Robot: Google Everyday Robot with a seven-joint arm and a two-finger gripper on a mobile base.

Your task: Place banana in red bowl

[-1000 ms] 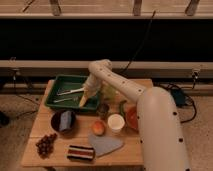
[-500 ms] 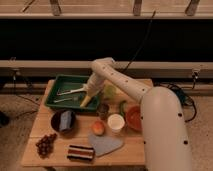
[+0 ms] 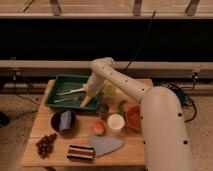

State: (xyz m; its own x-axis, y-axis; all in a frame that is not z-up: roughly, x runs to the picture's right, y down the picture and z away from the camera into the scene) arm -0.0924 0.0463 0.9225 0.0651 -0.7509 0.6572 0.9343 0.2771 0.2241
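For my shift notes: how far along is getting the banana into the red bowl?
Done: nothing yet; the visible part of the red bowl shows no banana. In hand: the gripper is down at the banana, at the right end of the green tray; whether it is gripped cannot be told. Left: lift the banana, carry it right to the bowl and release it there.

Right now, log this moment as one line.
gripper: at right end of green tray | banana: at gripper, in tray | red bowl: no banana inside
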